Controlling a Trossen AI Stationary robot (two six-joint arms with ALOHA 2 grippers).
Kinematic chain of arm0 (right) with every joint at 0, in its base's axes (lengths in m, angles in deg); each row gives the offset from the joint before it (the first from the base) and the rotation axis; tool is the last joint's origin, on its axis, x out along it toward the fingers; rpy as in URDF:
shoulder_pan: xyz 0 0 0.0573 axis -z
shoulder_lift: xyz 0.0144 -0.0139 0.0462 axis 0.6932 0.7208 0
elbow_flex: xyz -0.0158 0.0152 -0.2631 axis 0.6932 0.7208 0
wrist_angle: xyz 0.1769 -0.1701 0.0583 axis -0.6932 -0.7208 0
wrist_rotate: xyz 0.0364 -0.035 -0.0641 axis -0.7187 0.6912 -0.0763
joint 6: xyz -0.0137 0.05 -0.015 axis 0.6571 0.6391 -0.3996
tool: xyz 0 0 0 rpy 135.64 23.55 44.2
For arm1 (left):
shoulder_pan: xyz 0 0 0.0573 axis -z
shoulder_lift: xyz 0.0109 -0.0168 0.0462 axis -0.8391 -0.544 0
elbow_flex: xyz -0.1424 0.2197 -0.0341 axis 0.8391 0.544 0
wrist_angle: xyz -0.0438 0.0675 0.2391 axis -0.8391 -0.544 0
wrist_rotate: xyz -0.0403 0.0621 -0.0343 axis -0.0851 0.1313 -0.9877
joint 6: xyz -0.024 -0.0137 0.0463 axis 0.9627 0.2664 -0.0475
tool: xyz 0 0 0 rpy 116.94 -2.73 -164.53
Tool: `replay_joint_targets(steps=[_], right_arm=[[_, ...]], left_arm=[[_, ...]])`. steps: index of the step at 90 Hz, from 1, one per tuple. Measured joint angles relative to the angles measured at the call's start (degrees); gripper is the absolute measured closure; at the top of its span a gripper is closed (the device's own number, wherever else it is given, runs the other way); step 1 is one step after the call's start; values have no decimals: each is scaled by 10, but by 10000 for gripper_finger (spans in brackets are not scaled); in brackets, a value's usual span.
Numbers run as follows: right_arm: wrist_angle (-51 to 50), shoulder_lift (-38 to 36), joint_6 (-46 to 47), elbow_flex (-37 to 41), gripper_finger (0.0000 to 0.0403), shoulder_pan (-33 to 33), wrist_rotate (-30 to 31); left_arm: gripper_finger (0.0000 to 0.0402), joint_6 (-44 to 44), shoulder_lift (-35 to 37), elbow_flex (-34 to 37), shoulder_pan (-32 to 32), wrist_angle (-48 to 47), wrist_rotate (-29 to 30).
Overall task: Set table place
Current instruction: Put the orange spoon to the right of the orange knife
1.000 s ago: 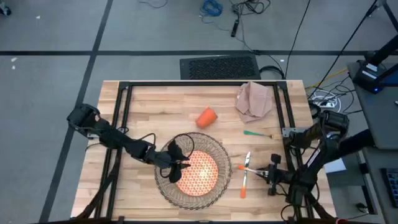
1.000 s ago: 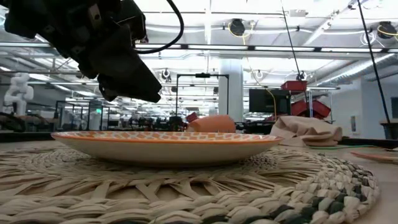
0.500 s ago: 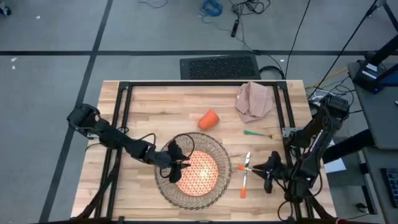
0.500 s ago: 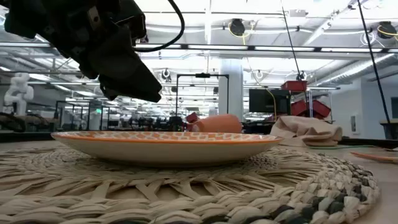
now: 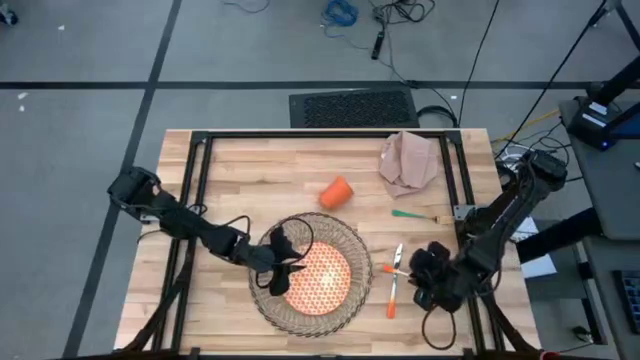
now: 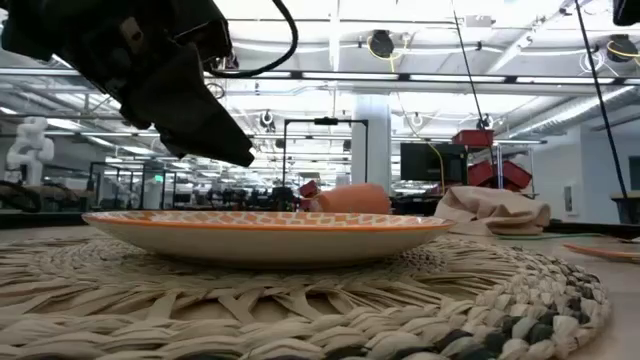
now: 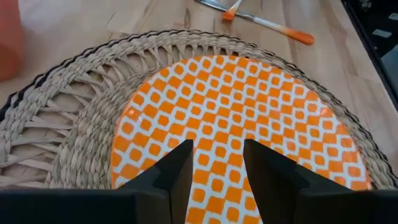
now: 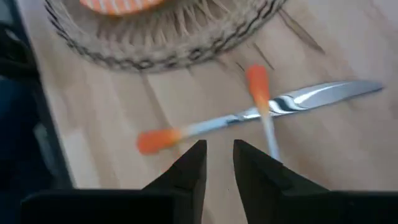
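The plate [image 5: 318, 277] already sits centred on the woven placemat [image 5: 345, 236] near the front of the counter [image 5: 260, 170], so the step in hand looks like the cutlery. The right gripper [image 5: 424, 272] hangs just beside two orange-handled pieces [image 5: 393, 282] lying crossed on the wood to the right of the placemat; its wrist view shows its fingers [image 8: 188, 169] parted with nothing between them, poised above the crossing. The left gripper [image 5: 285, 262] hovers over the plate's left part, its fingers [image 7: 175, 173] spread and empty.

The next move probably calls for the right gripper to descend on one handle and separate the pair, since one lies over the other. One piece runs nearly front to back with its orange handle toward the front edge; the other crosses it on a slant, and the first is a knife. A green-handled piece [image 5: 418, 214] lies farther back, long axis left to right. The orange cup [image 5: 333, 190] lies tipped on its side behind the placemat, and the napkin [image 5: 408, 163] sits crumpled at the rear right, both still unplaced.
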Motion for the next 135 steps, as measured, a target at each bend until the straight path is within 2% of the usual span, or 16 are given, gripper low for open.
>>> replay_joint_targets(steps=[12, 24, 71, 115, 123, 135], right_arm=[[-51, 16, -2, 0, 337, 16, -55], [-46, 41, -21, 0, 337, 27, -76], [-7, 149, -121, 0, 337, 92, -137], [-3, 186, -166, -1, 338, 122, -159], [-4, 194, -174, -1, 350, 124, -168], [-2, 196, -189, -1, 394, 123, -170]], left_arm=[[274, 0, 0, 0, 4, 1, 0], [274, 0, 0, 0, 7, 2, 0], [274, 5, 0, 0, 28, 2, 0], [274, 5, 0, 0, 29, 2, 1], [274, 5, 0, 0, 29, 2, 1], [274, 5, 0, 0, 29, 2, 1]])
